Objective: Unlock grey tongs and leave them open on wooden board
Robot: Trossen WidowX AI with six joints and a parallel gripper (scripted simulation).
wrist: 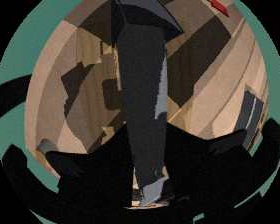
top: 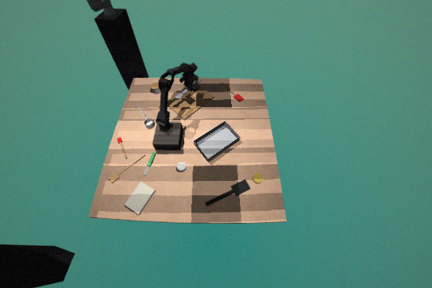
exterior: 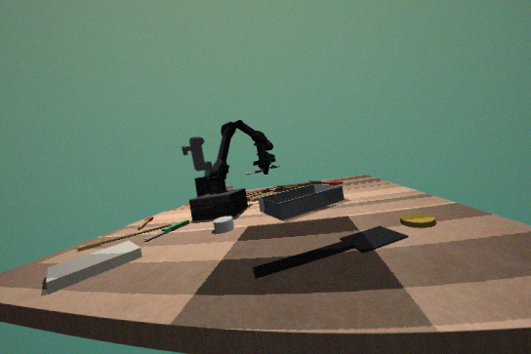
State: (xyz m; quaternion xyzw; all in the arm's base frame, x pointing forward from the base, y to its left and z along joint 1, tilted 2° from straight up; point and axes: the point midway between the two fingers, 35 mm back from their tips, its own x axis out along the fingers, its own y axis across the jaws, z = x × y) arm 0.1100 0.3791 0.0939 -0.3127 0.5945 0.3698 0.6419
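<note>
My gripper [top: 192, 86] [exterior: 265, 171] [wrist: 143, 121] points down, raised above the table, and is shut on the grey tongs [top: 182, 94] [exterior: 253, 172] [wrist: 143, 90]. They stick out on both sides of the fingers and lie nearly level in the exterior view. In the wrist view they run from the fingers up to a wide dark end at the top. Whether their arms are locked or apart cannot be told. The wooden board [top: 186, 113] [wrist: 91, 45] lies below, at the back of the table, with the arm's shadow over it. The roasting tin [top: 210, 159] [exterior: 303, 205] [wrist: 249, 116] holds no tongs.
A red-headed tool [top: 238, 97] lies right of the board. A small strainer [top: 148, 123] lies left of the arm's base. A white round [top: 181, 167] [exterior: 224, 223], a green-handled knife [top: 151, 159], a black spatula [top: 241, 187] [exterior: 376, 239] and a yellow disc [top: 257, 178] [exterior: 418, 219] lie farther forward.
</note>
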